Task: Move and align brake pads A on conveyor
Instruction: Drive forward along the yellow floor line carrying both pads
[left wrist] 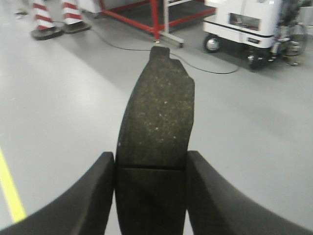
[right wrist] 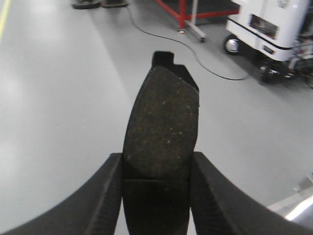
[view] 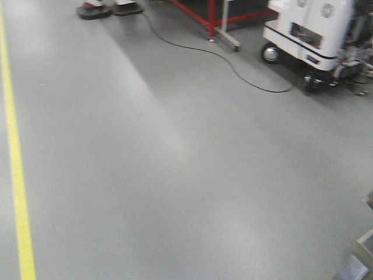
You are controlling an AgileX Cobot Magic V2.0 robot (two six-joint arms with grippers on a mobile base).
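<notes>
The front-facing view shows a grey floor (view: 175,175) with one yellow line (view: 17,192) along its left side. One black cable (view: 233,64) curves across it from a red frame (view: 204,14) toward a white wheeled cart (view: 315,29). Two dark round bases (view: 96,10) sit at the top left.

In the left wrist view, the first brake pad (left wrist: 156,112) is flat, dark grey and speckled. It is slightly curved, with a thin groove crossing it just above the fingertips and a small tab at its far end. It is the only pad in this view, and it stands out lengthwise from the left gripper (left wrist: 149,157), above the floor. The two black fingers (left wrist: 93,196) are closed against its long edges, gripping its near end. Two red-and-white striped cones (left wrist: 41,17) stand at the top left.

In the right wrist view, the second brake pad (right wrist: 161,117) looks much the same: dark, speckled and grooved near the fingertips, with a notched black tab at its tip. It too is the only pad in its view. The right gripper (right wrist: 155,159) is clamped on its near end, with both ribbed fingers (right wrist: 98,200) pressing its edges, and the pad juts out over the floor. A shiny metal edge (right wrist: 298,205) shows at the lower right.
</notes>
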